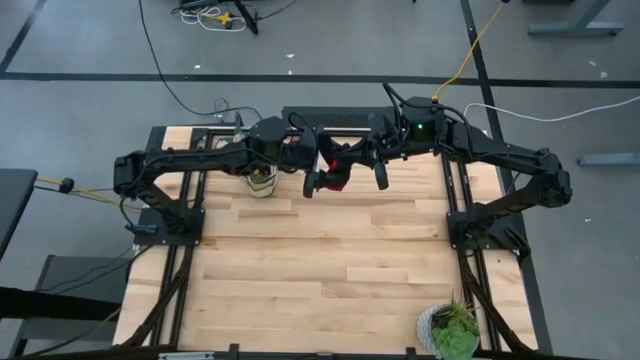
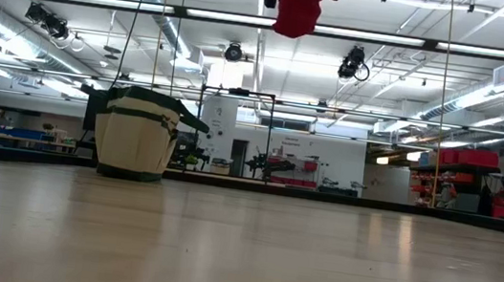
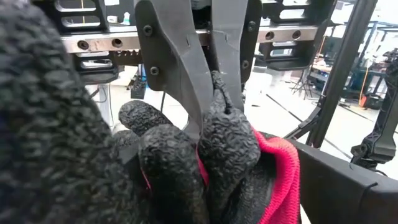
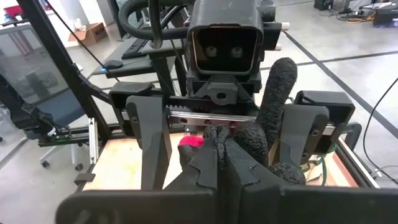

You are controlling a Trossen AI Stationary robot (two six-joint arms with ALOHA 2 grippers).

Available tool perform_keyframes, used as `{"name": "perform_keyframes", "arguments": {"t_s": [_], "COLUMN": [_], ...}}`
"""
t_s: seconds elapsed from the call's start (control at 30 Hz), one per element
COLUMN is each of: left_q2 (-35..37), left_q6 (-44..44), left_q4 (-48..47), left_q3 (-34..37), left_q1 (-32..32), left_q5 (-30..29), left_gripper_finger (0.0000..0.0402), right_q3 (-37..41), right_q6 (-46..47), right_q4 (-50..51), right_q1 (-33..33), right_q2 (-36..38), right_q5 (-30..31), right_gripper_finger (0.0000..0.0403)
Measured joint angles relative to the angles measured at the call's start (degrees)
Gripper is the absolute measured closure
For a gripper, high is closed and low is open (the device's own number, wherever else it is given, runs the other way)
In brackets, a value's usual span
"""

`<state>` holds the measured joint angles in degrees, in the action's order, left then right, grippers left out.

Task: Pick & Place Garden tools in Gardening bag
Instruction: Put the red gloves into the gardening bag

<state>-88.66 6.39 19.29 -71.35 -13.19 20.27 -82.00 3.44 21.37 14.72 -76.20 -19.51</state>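
Observation:
The red-and-black gloves hang high over the far middle of the table, between my two grippers, which face each other. My right gripper is shut on them. My left gripper is open, with one finger on either side of the gloves; whether it touches them I cannot tell. One black glove finger sticks up beside it. The beige gardening bag stands upright on its base on the table, under the left arm. No other garden tools show. My right gripper pinches the black textured finger part of the gloves between its two shut fingers, coming in about level from the table's right. The gloves are lifted clear of the table, and their red cuff end hangs below the fingers.
A potted green plant stands at the table's near right corner. The wooden tabletop lies bare between it and the bag. Black frame rails run along the table's left and right sides.

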Motion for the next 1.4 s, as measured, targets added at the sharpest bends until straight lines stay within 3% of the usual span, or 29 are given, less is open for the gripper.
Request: {"name": "perform_keyframes", "arguments": {"t_s": [0.53, 1.4], "left_q2": [0.0, 0.0], "left_q6": [0.0, 0.5], "left_q4": [0.0, 0.1], "left_q3": [0.0, 0.0], "left_q1": [0.0, 0.0], "left_q5": [-0.1, 0.0], "left_gripper_finger": [0.0125, 0.0298], "right_q3": [0.0, 0.0], "right_q6": [0.0, -0.9], "right_q4": [0.0, 0.1], "right_q1": [0.0, 0.0], "right_q2": [0.0, 0.0], "right_q5": [0.1, 0.2], "right_gripper_finger": [0.0402, 0.0402]}}
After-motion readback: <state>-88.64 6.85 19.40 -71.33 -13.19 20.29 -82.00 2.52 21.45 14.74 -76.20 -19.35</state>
